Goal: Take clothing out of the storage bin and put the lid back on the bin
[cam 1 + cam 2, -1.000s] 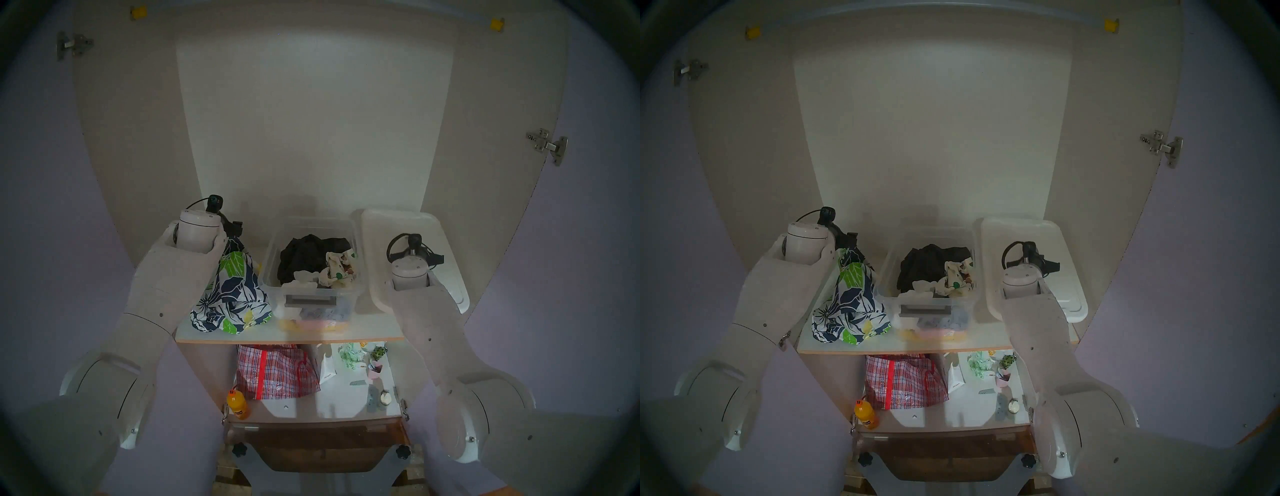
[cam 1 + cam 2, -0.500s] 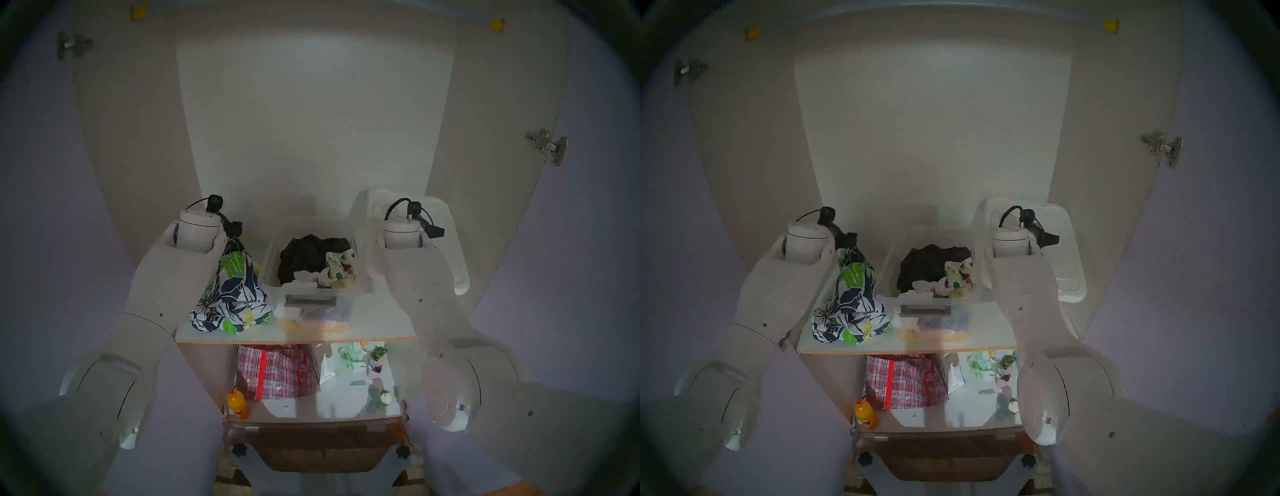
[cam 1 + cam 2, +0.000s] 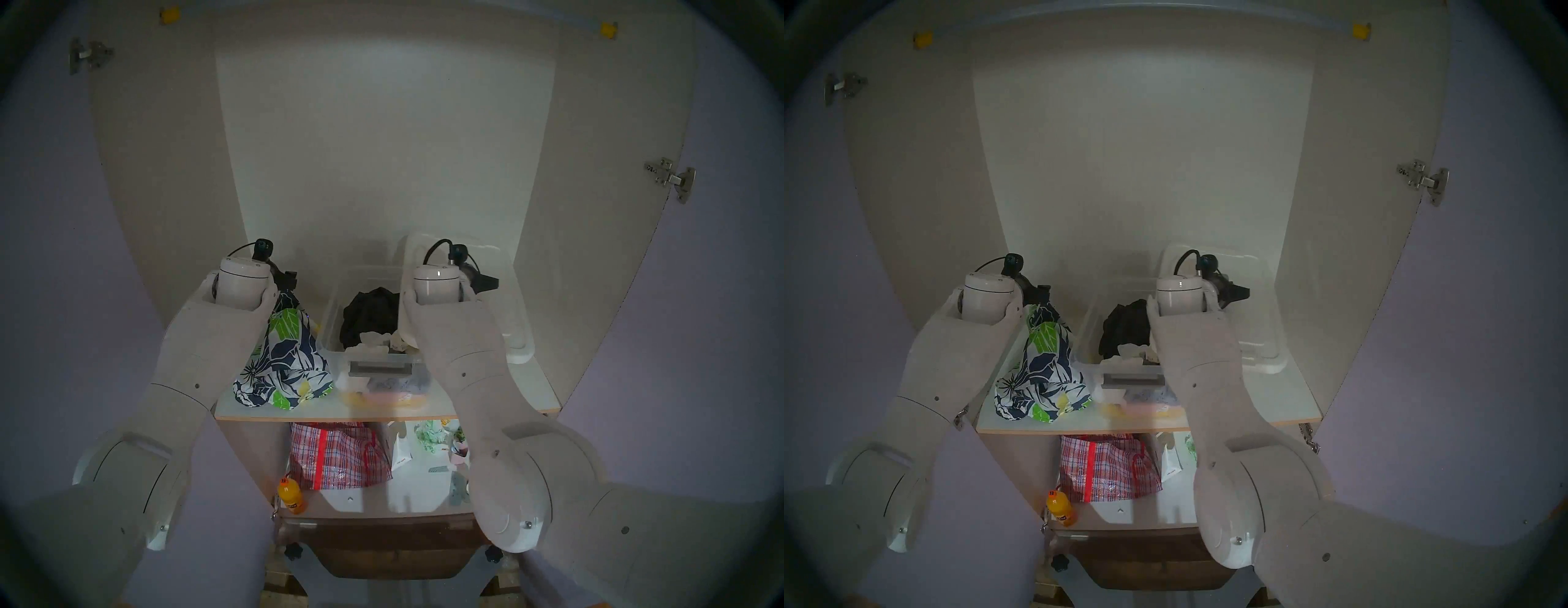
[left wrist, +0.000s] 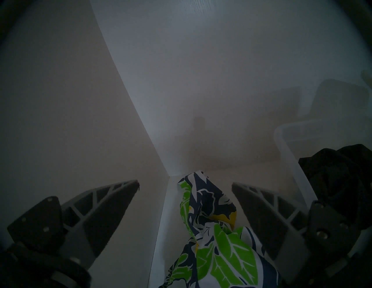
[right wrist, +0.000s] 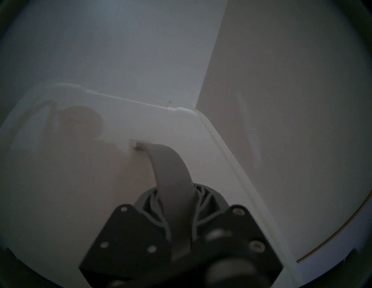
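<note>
Centrally, my right gripper (image 5: pixel 177 203) clamps the grey handle of the white rectangular plastic lid (image 3: pixel 509 297), held above the clear plastic storage bin (image 3: pixel 335 314). Left of centre, my left gripper (image 4: pixel 185 187) gapes wide over the navy-and-white floral garment (image 3: pixel 284 361) on the white shelf (image 3: pixel 449 399).

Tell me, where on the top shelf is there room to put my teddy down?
The shelf is bare at its right end, between the clear storage bin and the cupboard's side wall, under the lifted lid. A thin strip runs along the front edge. The left end is crowded: the floral garment sits there.
</note>
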